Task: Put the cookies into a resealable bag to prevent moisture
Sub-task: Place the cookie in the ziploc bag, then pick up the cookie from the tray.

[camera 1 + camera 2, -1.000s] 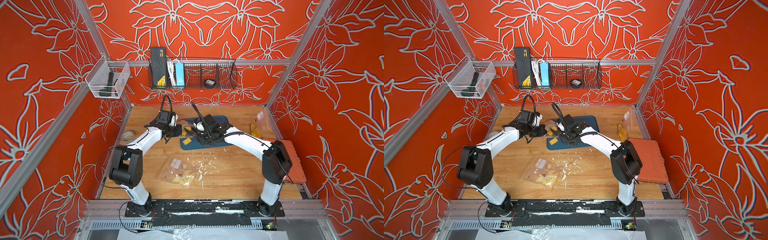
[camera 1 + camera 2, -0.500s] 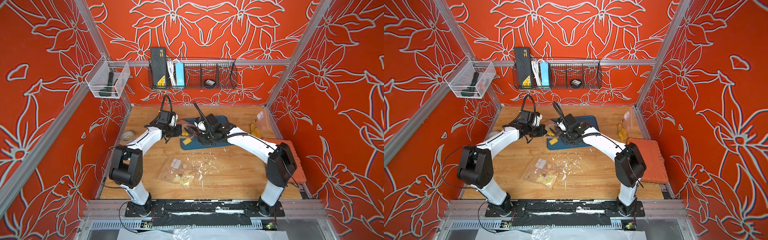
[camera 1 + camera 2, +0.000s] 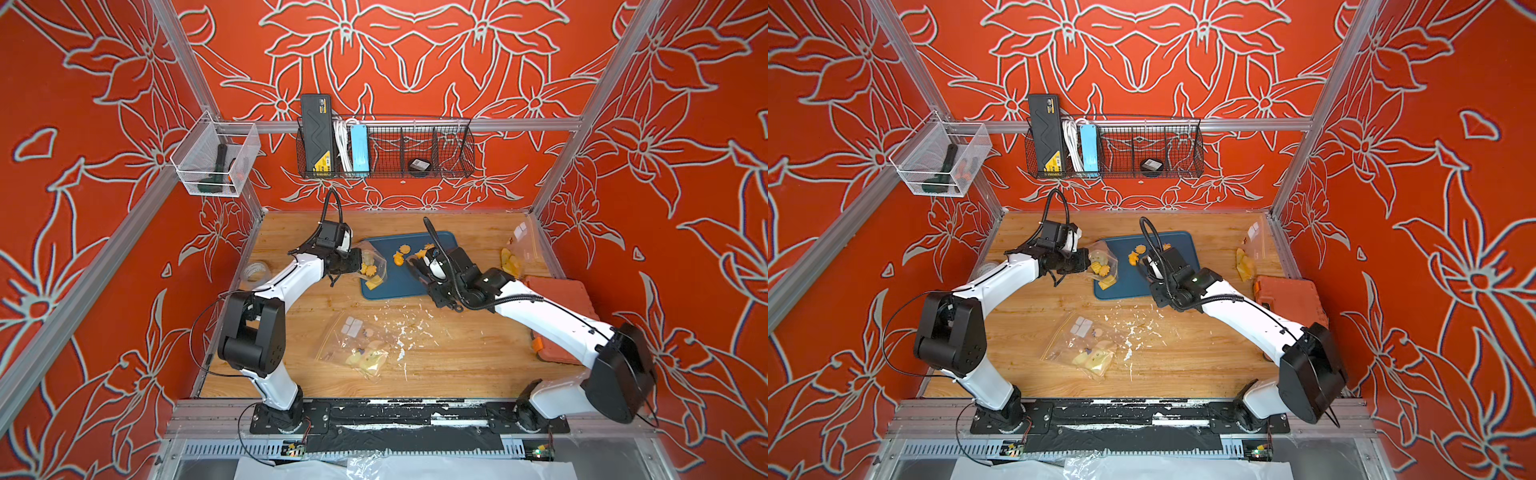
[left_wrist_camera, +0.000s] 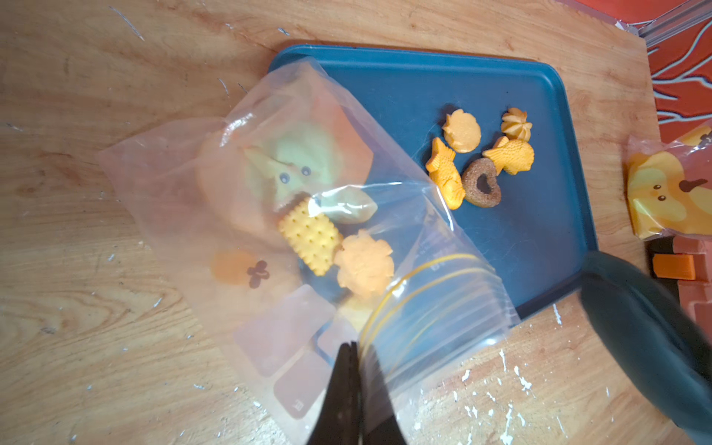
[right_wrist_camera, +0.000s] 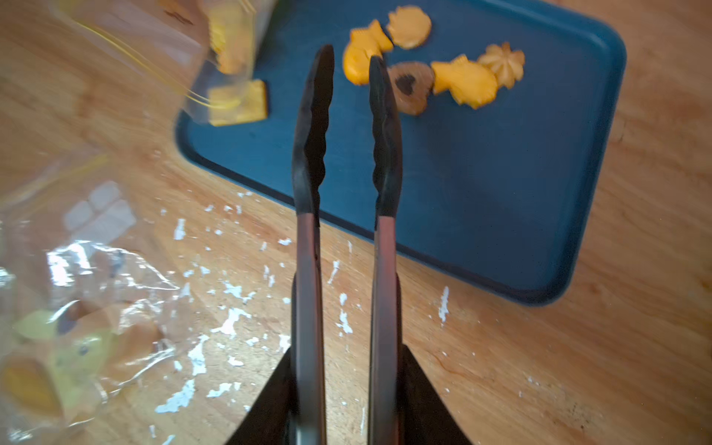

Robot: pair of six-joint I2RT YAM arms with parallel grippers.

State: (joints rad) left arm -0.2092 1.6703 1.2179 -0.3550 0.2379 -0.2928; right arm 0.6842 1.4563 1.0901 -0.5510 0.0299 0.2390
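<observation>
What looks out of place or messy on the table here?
White flecks lie scattered over the wooden table in front of the blue tray, like chipped paint or crumbs. A spare clear bag lies crumpled among them. Nothing else stands out.

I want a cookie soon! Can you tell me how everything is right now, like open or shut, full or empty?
bag: unsealed, mouth open, partly filled
left gripper: fingers shut on the bag's rim
tongs: tips apart, empty
right gripper: fingers shut on the tongs
cookies: six loose on the tray, others in the bag
tray: flat on the table
</observation>
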